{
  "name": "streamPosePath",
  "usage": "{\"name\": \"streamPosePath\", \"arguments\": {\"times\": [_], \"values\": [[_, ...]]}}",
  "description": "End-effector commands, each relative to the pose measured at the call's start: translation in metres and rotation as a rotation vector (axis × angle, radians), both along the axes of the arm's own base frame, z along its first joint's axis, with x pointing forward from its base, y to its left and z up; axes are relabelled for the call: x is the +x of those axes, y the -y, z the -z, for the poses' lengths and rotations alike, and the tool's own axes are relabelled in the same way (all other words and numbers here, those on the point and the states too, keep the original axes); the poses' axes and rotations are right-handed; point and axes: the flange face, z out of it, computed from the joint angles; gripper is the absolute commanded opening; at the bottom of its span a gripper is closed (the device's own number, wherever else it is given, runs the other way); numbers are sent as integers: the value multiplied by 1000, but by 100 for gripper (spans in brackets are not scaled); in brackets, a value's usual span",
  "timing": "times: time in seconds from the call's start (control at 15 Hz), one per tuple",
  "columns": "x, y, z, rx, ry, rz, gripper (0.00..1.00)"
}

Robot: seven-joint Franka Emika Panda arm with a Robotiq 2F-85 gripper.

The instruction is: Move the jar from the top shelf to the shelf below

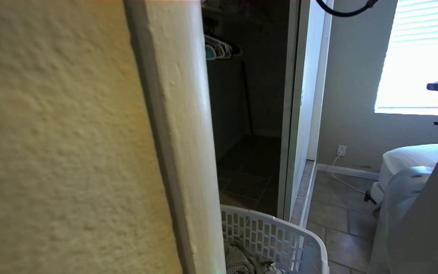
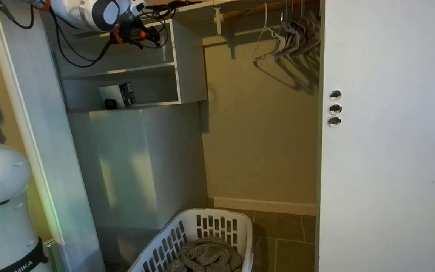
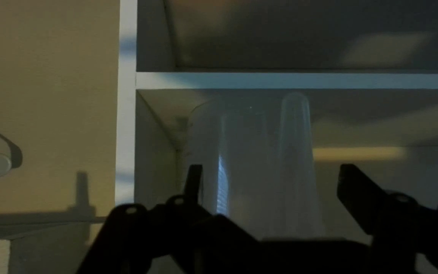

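the jar [image 3: 257,160], see-through and dim, stands in the upper compartment [image 3: 359,131], one end just beside the divider board [image 3: 299,80]; the wrist view seems upside down, so i take that end for its base. the jaws are spread apart and hold nothing. the step in hand looks like lining up the grasp: one finger [image 3: 193,182] overlaps the jar's edge, in front or beside i cannot tell, while the opposite finger [image 3: 357,198] is clear of it. shift toward the side panel [image 3: 126,114], minding the narrow gap there, then advance level and squeeze lightly, as smooth walls may slip. lift just off the divider board, draw straight out, and only then lower. on the shelf below [image 2: 161,85] in an exterior view sits a box [image 2: 110,94]; aim between it and the side panel, keeping the cable [image 2: 83,66] from snagging.
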Motion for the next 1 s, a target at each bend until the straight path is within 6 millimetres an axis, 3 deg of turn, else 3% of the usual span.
{"name": "streamPosePath", "arguments": {"times": [0.0, 0.33, 0.4, 0.47, 0.6, 0.67, 0.73, 0.8, 0.93], "values": [[9, -2, -8, 19, 6, 38, 59], [10, -4, -11, 28, -1, 48, 23], [10, -4, -11, 27, -3, 48, 51], [10, -5, -11, 30, -5, 48, 63], [10, -5, -10, 30, -8, 46, 69], [10, -5, -10, 29, -7, 46, 44], [10, -5, -10, 27, -7, 46, 31], [10, -5, -10, 27, -7, 46, 31], [10, -5, -10, 24, -6, 45, 18]]}}
